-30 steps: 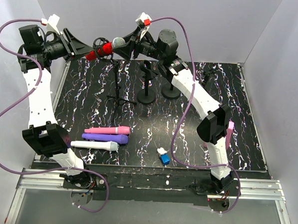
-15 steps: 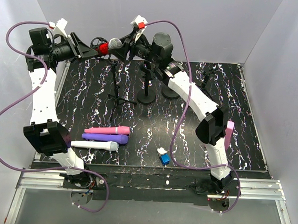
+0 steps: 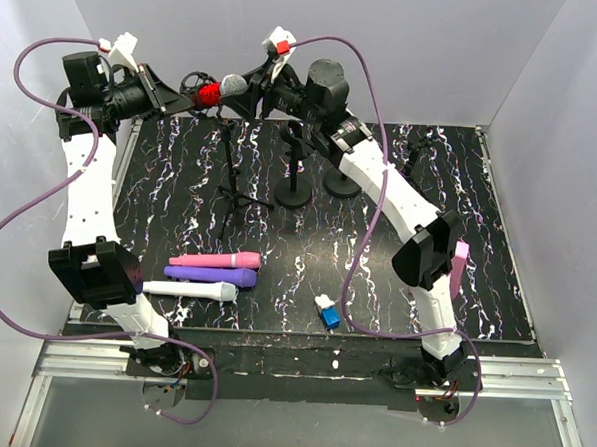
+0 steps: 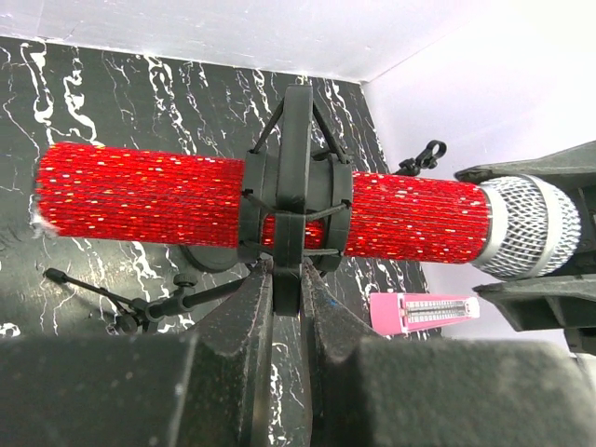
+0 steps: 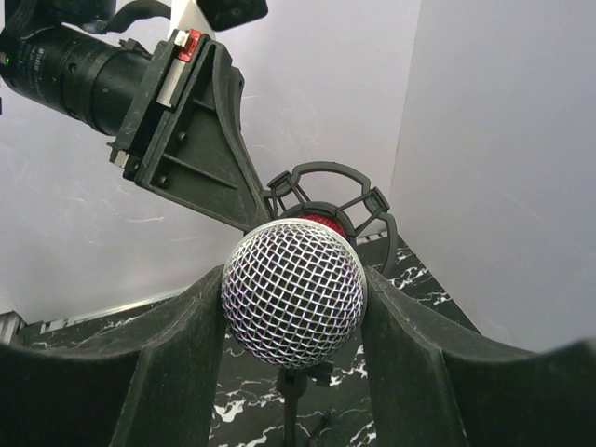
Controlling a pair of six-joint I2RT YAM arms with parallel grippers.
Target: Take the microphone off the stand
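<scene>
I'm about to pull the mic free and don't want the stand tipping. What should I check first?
1. Left gripper shut on the shock mount stem: ok.
2. Right gripper fingers against both sides of the mesh head: ok.
3. Red microphone seated in the mount, not yet drawn out: ok.
4. Stand feet flat on the table: cannot tell.
5. Clear path for the pull: cannot tell.

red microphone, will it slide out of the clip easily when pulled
The red microphone looks rigid, so it should pull as one piece. Its glittery textured barrel sits in a snug clip, so it may drag. The slim tripod stand could tip if unsteadied.
</scene>
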